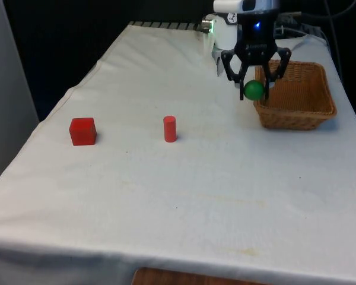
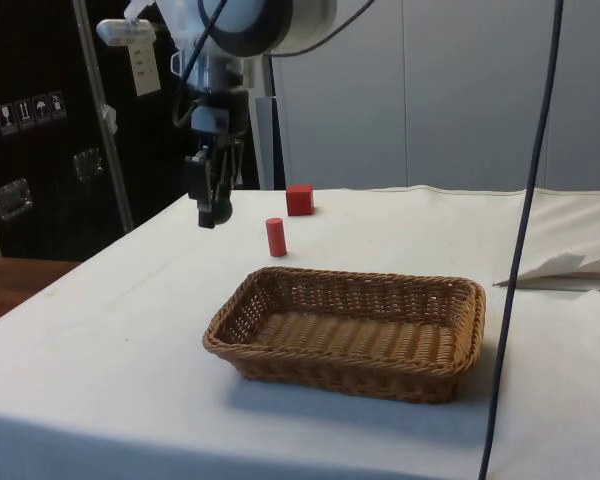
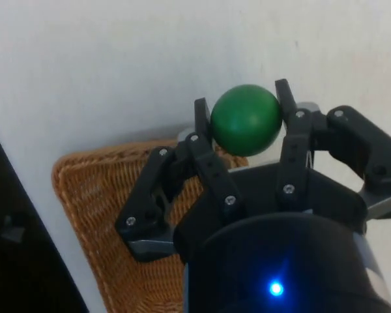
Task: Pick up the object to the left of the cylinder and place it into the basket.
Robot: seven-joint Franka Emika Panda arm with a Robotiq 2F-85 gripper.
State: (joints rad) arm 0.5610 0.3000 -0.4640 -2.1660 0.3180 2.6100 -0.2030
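Already we have the green ball (image 1: 253, 89) off the bench (image 1: 184, 196): it sits clamped between the two fingers of the tool (image 1: 254, 90), and the wrist view shows the ball (image 3: 246, 120) pinched on both sides, with the tool (image 3: 246, 121) closed snugly around it. So we judge the pick as done and the lift as done. In the side view the ball (image 2: 217, 211) hangs in the tool (image 2: 214, 212) well above the cloth, and it appears to be beside the basket (image 2: 352, 330) rather than over its hollow. From the front, the ball lies just at the edge of the basket (image 1: 296, 113) on the front view's left, overlapping the wicker rim in that picture, though we cannot tell from it alone whether the ball is past the rim. What is left, as we read it, is the last stretch of carrying over the basket's inside, a lowering, and the release. The basket itself looks empty in the side view. Farther out, the red cylinder (image 1: 169, 129) stands upright near the middle of the bench, and the red cube (image 1: 82, 131) rests well apart from it toward the front view's left; in the side view the cylinder (image 2: 275, 237) and cube (image 2: 299, 199) stand beyond the basket, both untouched.
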